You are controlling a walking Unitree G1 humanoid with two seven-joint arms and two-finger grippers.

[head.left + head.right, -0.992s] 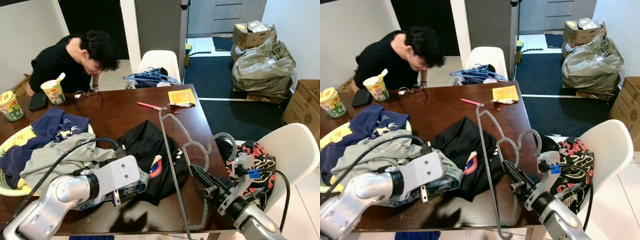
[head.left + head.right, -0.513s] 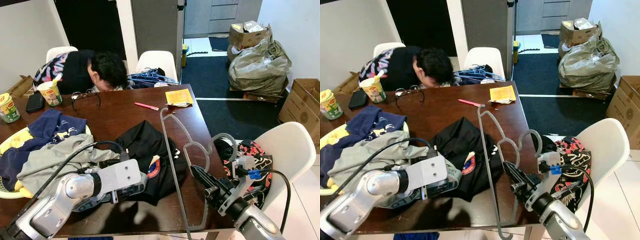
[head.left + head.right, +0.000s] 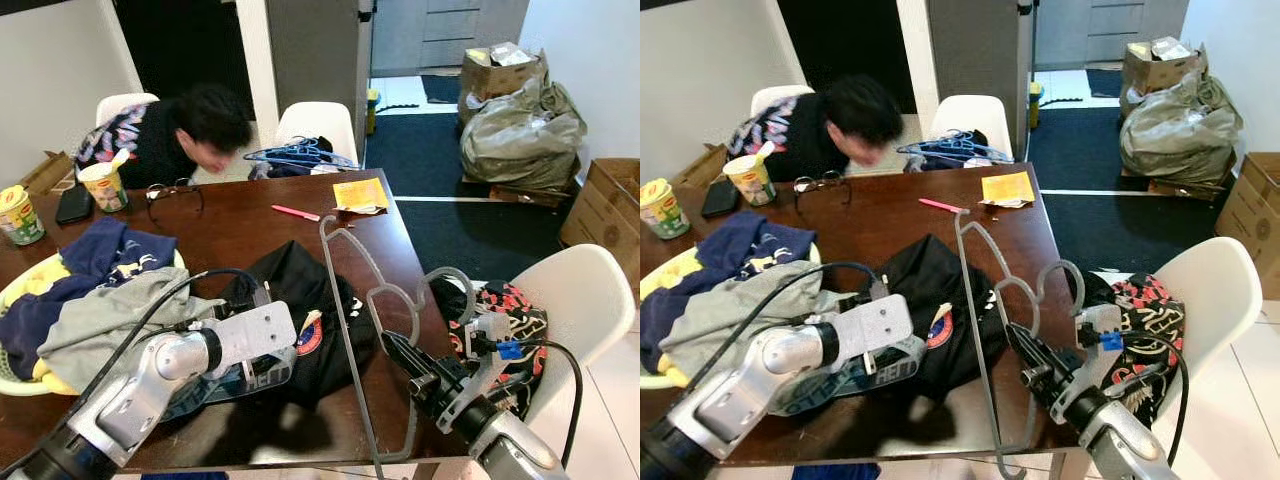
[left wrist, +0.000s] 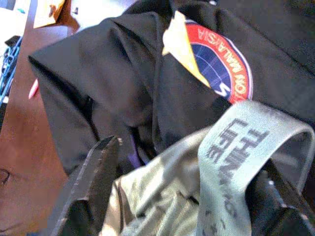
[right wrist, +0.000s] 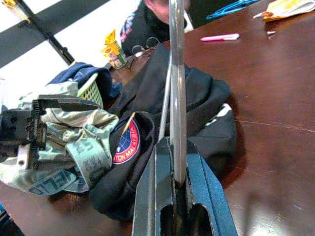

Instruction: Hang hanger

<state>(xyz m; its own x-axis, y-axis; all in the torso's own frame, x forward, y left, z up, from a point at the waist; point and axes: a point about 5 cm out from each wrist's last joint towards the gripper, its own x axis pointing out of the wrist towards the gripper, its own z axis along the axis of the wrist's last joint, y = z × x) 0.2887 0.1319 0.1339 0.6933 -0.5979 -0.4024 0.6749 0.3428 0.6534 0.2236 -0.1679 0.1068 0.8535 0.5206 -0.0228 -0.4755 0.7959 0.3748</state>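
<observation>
A grey hanger (image 3: 340, 300) stands upright over the table's right edge, and my right gripper (image 3: 400, 358) is shut on its frame near the hook; the wrist view shows the bar (image 5: 176, 98) clamped between the fingers. A black garment (image 3: 300, 290) with a red and blue patch lies on the brown table (image 3: 250, 220). My left gripper (image 3: 270, 360) rests low beside it. Its fingers (image 4: 93, 172) stand open, with a lettered fold of grey-green garment (image 4: 231, 152) between them.
A person (image 3: 180, 130) leans over the far side of the table. A yellow basket (image 3: 20, 285) of clothes sits at the left, near two noodle cups (image 3: 100, 185). Blue hangers (image 3: 300, 155) lie on the far chair. A white chair (image 3: 590, 300) holds patterned cloth at the right.
My left arm has reached forward and to the right, closer to the black garment. The person's head has shifted. The right gripper and hanger have stayed put.
</observation>
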